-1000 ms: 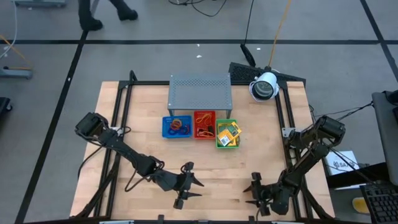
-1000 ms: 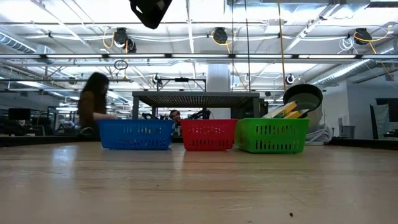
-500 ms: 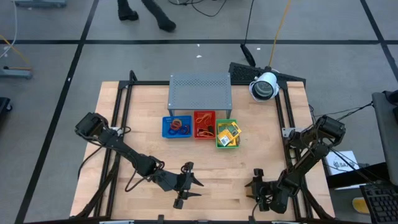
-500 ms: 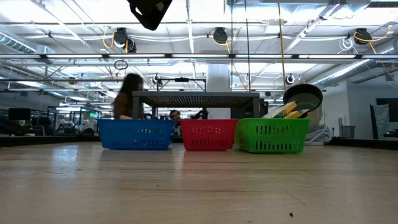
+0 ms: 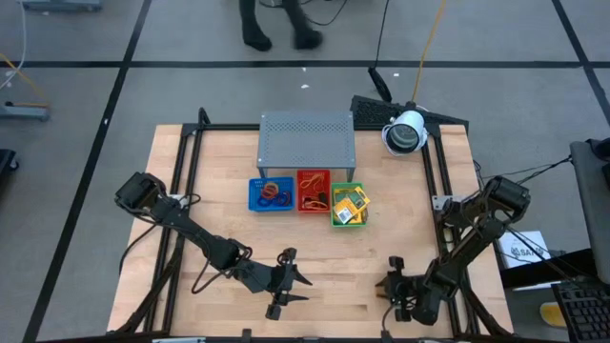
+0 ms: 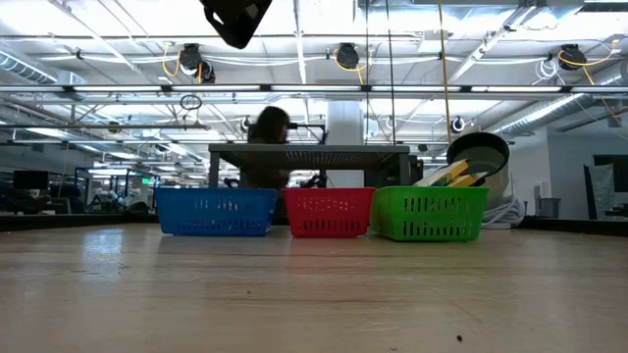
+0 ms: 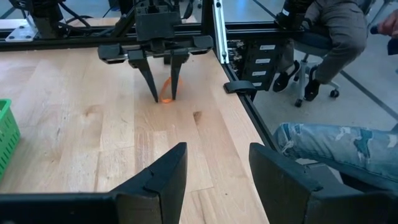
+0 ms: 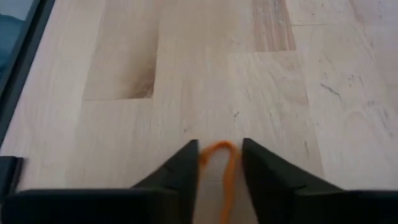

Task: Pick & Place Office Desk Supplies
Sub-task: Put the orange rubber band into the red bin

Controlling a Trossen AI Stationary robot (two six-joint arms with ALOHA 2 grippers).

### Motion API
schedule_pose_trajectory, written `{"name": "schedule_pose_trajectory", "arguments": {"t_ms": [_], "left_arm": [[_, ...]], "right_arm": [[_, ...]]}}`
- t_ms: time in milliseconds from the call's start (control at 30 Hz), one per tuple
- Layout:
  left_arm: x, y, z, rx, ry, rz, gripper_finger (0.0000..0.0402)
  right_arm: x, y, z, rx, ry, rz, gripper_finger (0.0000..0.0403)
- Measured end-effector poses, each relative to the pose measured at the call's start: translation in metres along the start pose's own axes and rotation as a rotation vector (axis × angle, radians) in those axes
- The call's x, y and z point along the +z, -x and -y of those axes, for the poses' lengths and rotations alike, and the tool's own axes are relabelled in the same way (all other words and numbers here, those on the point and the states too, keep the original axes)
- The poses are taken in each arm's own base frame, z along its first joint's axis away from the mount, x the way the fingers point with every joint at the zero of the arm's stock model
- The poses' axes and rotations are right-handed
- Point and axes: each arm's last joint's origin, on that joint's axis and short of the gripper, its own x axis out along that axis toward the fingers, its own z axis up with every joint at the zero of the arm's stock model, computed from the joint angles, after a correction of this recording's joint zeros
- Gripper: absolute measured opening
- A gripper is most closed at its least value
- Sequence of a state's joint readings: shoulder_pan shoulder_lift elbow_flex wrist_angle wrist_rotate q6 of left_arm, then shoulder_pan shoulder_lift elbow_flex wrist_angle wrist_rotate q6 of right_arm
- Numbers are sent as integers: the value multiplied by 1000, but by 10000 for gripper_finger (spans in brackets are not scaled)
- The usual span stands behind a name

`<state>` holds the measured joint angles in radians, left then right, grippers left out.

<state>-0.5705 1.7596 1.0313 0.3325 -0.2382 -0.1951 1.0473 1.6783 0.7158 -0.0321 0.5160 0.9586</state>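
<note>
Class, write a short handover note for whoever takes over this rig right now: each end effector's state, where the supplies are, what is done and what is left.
Right end effector: down at the table's near right edge, fingers either side of an orange rubber band lying on the wood; a firm grip cannot be confirmed.
Left end effector: open, empty, waiting near the table's front centre.
Done: rings and bands lie in the blue tray and red tray; the yellow-and-green packets are in the green tray.
Left: lift this band and carry it to a tray, probably the red one.
</note>
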Motion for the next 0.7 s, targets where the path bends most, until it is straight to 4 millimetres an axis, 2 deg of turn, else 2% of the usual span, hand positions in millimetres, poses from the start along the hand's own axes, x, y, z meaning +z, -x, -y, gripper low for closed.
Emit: {"name": "schedule_pose_trajectory", "arguments": {"t_ms": [167, 333, 500, 700], "left_arm": [[0, 0, 0, 0, 13, 0, 182], [-1, 0, 0, 1, 13, -7, 182], [0, -1, -3, 8, 17, -5, 182], [0, -1, -6, 17, 29, -9, 182]], "right_arm": [[0, 0, -1, 14, -53, -17, 22], [8, 3, 4, 2, -154, 10, 3], [49, 20, 20, 28, -181, 119, 1], [100, 48, 54, -53, -155, 352, 1]]}}
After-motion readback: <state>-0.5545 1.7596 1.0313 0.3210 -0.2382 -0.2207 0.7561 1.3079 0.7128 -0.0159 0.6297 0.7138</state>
